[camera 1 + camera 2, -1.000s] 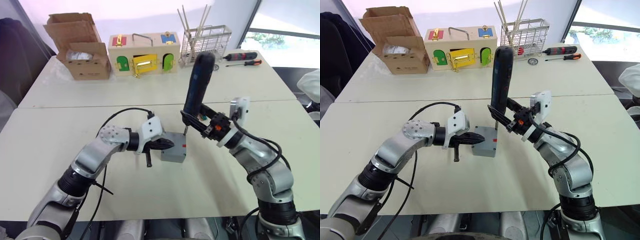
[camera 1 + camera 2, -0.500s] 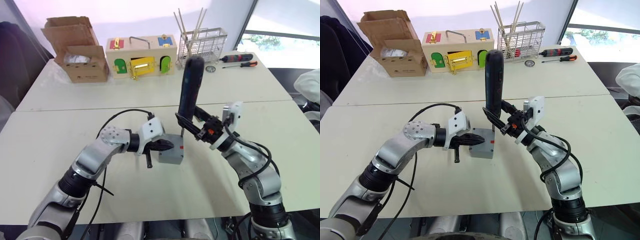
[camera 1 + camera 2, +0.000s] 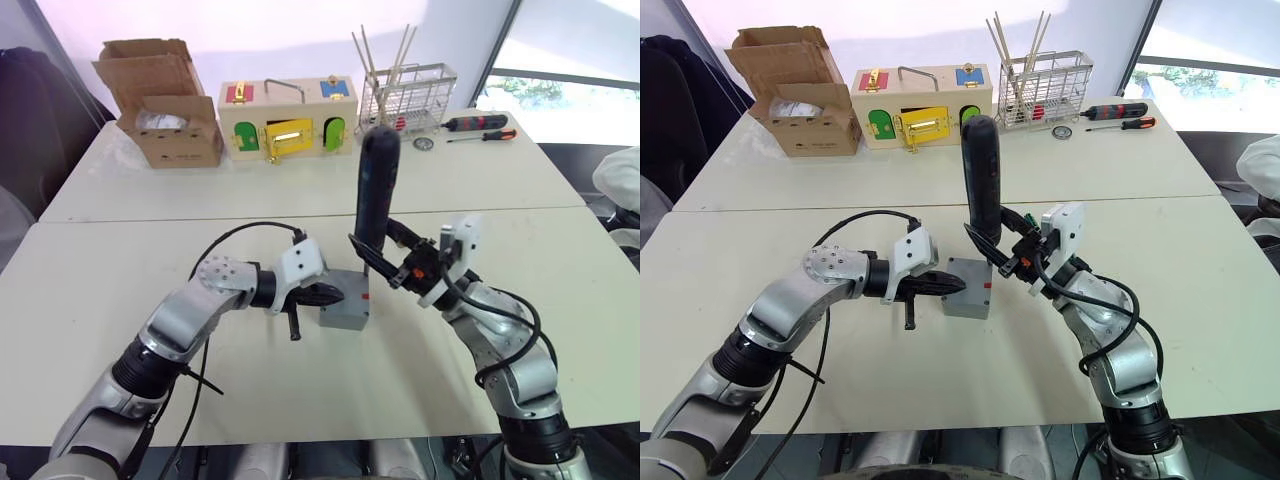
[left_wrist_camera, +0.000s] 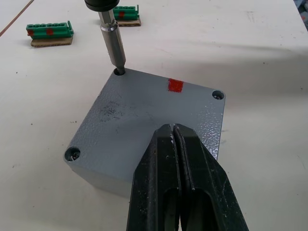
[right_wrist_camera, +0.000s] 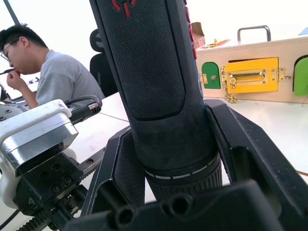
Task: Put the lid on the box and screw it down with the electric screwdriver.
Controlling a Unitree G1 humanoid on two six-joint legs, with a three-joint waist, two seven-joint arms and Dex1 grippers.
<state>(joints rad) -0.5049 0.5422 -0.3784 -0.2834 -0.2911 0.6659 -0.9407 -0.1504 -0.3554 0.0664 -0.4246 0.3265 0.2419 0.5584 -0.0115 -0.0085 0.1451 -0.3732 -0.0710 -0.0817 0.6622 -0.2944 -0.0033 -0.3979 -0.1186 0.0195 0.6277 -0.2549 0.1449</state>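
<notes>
The grey lid [image 4: 144, 115] lies on the grey box [image 3: 962, 305] in the middle of the near table, with a red mark by one edge. My left gripper [image 4: 173, 129] is shut, and its fingertips reach in over the lid from the left. My right gripper [image 3: 380, 258] is shut on the lower body of the black electric screwdriver [image 3: 372, 190], which stands almost upright. The screwdriver's metal bit [image 4: 112, 41] sits in a corner screw hole of the lid. Screws show in two other corners.
At the back of the far table stand a cardboard box [image 3: 165, 105], a wooden box with coloured doors [image 3: 290, 112], a wire rack [image 3: 410, 88] and manual screwdrivers [image 3: 482, 124]. Two green terminal blocks [image 4: 49, 31] lie just beyond the grey box. A person [image 5: 53, 72] sits off to the left.
The camera has shifted. The screwdriver now stands more upright over the lid's corner. My left gripper stays shut against the lid.
</notes>
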